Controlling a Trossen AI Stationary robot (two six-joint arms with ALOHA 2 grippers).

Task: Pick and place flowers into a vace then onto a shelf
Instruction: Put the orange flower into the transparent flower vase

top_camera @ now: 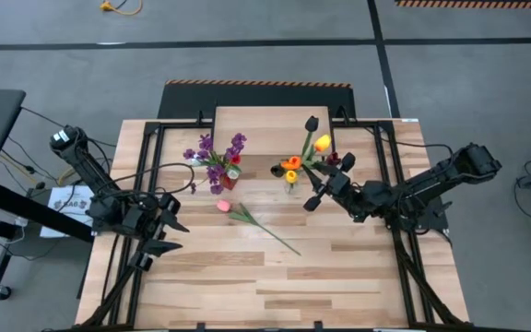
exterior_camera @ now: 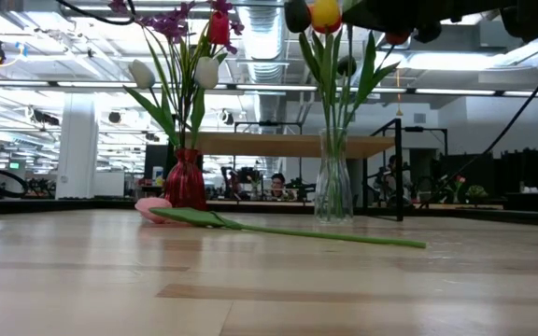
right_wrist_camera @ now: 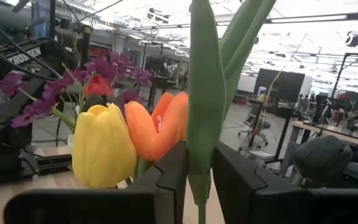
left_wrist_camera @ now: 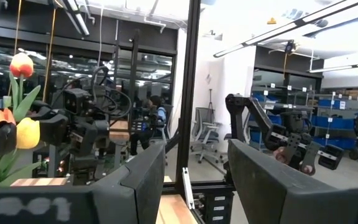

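Observation:
A clear glass vase point(exterior_camera: 332, 191) stands on the table in front of the shelf point(top_camera: 265, 124). It holds yellow, orange and dark tulips point(right_wrist_camera: 104, 146). My right gripper point(right_wrist_camera: 199, 186) is high beside these blooms, shut on an upright green stem. Left of it a red vase point(exterior_camera: 185, 182) holds purple sprigs point(top_camera: 212, 152) and tulips. A pink tulip point(top_camera: 222, 206) lies flat on the table, its stem point(top_camera: 270, 232) running toward the near right. My left gripper point(top_camera: 167, 235) hovers open at the table's left with nothing between its fingers. My right gripper has the green stem point(right_wrist_camera: 199, 171) between its two fingers, one on each side, and the stem fills the narrow gap. The fingers come in about level from the table's right and lie across the stem. The stem stands upright; its bloom and lower end lie outside the wrist view.
A black metal frame point(top_camera: 150, 175) runs along both sides of the table and up beside the arms. The near half of the plank tabletop point(top_camera: 265, 286) is bare wood. People and office furniture show in the room beyond the far edge.

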